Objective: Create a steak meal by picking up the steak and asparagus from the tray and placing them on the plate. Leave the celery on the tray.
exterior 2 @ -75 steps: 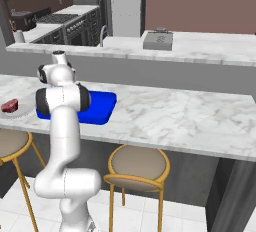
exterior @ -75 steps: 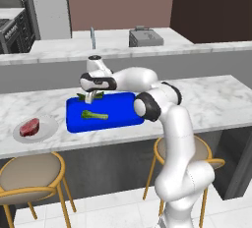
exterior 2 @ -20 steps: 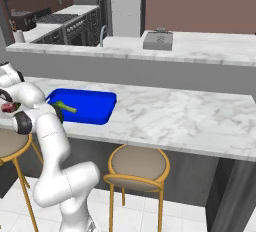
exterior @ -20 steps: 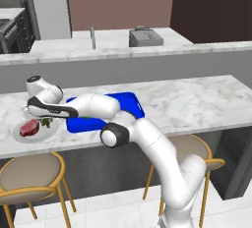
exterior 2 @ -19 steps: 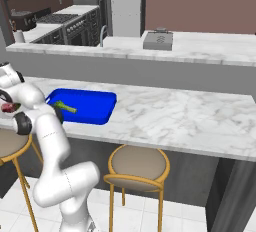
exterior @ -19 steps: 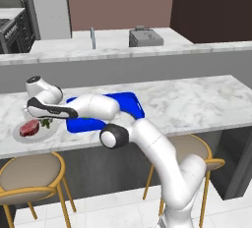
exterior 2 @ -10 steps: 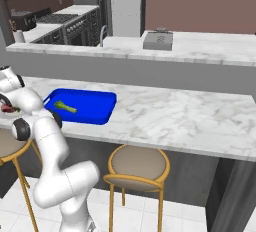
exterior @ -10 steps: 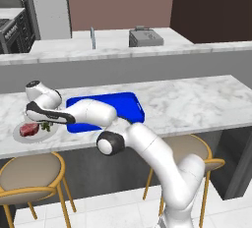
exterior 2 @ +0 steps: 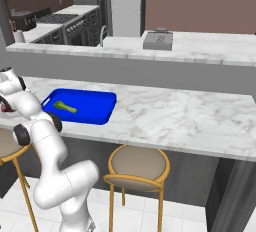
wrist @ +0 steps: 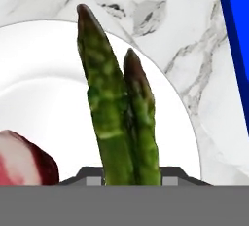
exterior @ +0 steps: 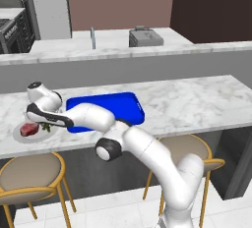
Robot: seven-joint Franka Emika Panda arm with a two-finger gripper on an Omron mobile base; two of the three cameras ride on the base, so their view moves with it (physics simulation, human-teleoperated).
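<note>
hand view, i see my gripper (wrist: 130, 181) clenched on the asparagus (wrist: 116, 118), spears over the plate (wrist: 44, 98), steak (wrist: 22, 159) on plate beside them, edge of the tray (exterior 2: 95, 111) at the right

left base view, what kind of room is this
Most likely a home kitchen, rendered: a marble bar counter with round stools under it, a stove at the back left, and a faucet on the rear counter.
</note>
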